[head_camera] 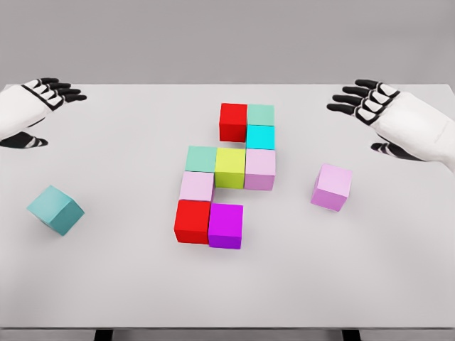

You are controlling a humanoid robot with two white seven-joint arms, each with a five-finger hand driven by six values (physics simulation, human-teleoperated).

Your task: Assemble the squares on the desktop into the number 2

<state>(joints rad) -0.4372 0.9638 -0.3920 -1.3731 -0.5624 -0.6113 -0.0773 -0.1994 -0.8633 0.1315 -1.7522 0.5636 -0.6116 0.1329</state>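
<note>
Nine cubes already grouped mid-table as a partial 2: red cube [232, 121] and pale green cube [260, 114] along the top, cyan cube [260, 136] below the green, then a middle row of mint cube [201, 158], yellow-green cube [230, 168] and pale pink cube [259, 168], a lilac cube [196, 186] under the mint, and a bottom row so far of red bottom cube [193, 221] and magenta cube [226, 225]. Two loose: a pink cube [331, 187] right of the figure, a teal cube [55, 209] far off to the left, turned askew. Gap at the bottom row's right end, just beside the magenta. Pink loose cube nearer that gap, lying toward the robot and inward from the right hand [370, 99]; right hand clearly the closer one, so probably the one to use. Teal likewise toward the robot from the left hand [47, 91]. Both hands empty, fingers spread, hovering over the grey table [114, 284] near its far corners. No labels, brands or writing anywhere.
</note>
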